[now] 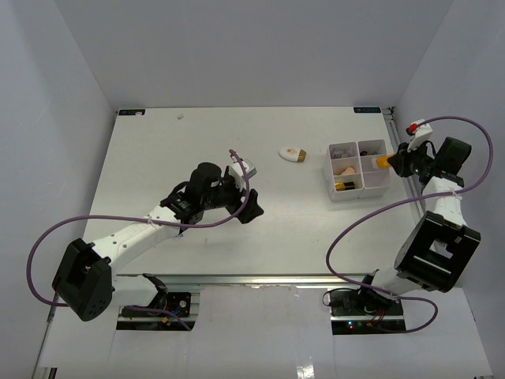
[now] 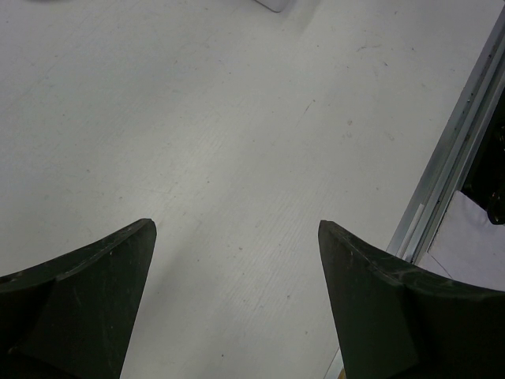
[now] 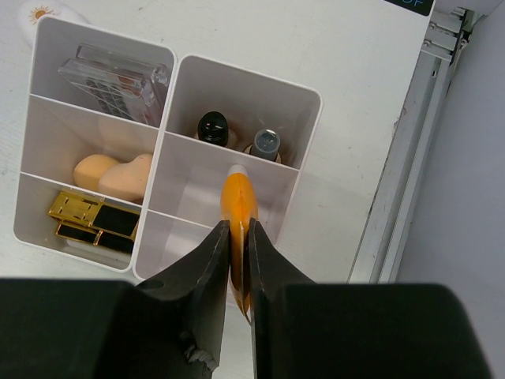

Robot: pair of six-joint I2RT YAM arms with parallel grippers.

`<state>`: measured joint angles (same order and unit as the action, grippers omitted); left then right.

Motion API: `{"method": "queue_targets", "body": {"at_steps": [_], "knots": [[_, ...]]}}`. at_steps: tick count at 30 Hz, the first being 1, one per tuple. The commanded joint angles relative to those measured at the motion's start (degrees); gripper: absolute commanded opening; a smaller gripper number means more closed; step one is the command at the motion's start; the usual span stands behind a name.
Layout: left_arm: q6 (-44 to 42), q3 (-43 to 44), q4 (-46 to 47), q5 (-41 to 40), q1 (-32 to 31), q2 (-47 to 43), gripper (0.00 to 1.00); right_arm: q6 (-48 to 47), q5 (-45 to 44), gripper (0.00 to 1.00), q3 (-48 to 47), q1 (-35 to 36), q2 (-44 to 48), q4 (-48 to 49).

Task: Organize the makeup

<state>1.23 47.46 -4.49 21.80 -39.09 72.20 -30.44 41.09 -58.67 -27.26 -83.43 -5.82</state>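
Observation:
My right gripper (image 3: 238, 227) is shut on the orange tube (image 3: 238, 197), gripping its flat tail. Its white-capped end points down over the right-hand side of the white tray (image 3: 245, 75). In the top view the tube (image 1: 382, 162) hangs at the tray's right edge. In the tray lie beige sponges (image 3: 118, 174), a black-gold case (image 3: 91, 217), a clear palette (image 3: 114, 75) and two small capped bottles (image 3: 212, 126). A white oval compact (image 1: 293, 153) lies on the table left of the tray (image 1: 359, 194). My left gripper (image 1: 246, 201) is open and empty above bare table (image 2: 237, 229).
The metal rail of the table's edge (image 3: 394, 181) runs close to the right of the tray. The table's near rail (image 2: 450, 174) shows to the right of my left gripper. Grey walls enclose the table.

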Motion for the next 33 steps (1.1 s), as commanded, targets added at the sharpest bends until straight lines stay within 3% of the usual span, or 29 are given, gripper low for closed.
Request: {"method": "queue_targets", "body": {"at_steps": [1, 8, 17, 23, 27, 33], "knots": [[-0.6, 1.1, 0.0, 0.0, 0.1, -1.7, 0.95, 0.1, -0.8, 0.20, -3.5, 1.7, -0.4, 1.9], [-0.6, 1.1, 0.0, 0.3, 0.1, -1.8, 0.95, 1.1, -2.1, 0.29, -4.3, 3.8, -0.6, 2.3], [-0.6, 1.1, 0.0, 0.2, 0.1, -1.9, 0.95, 3.5, -4.0, 0.32, -5.5, 6.3, -2.0, 3.5], [-0.5, 1.2, -0.1, 0.2, 0.1, -1.7, 0.95, 3.7, 3.8, 0.38, -3.6, 7.1, 1.5, 3.6], [-0.5, 1.2, -0.3, -0.7, 0.1, -1.9, 0.95, 2.3, 6.9, 0.50, -1.7, 11.8, 4.7, 1.4], [-0.4, 0.9, -0.7, -6.7, 0.2, -3.3, 0.97, -0.8, -5.1, 0.78, -2.2, 30.2, 6.5, -1.4]]}}
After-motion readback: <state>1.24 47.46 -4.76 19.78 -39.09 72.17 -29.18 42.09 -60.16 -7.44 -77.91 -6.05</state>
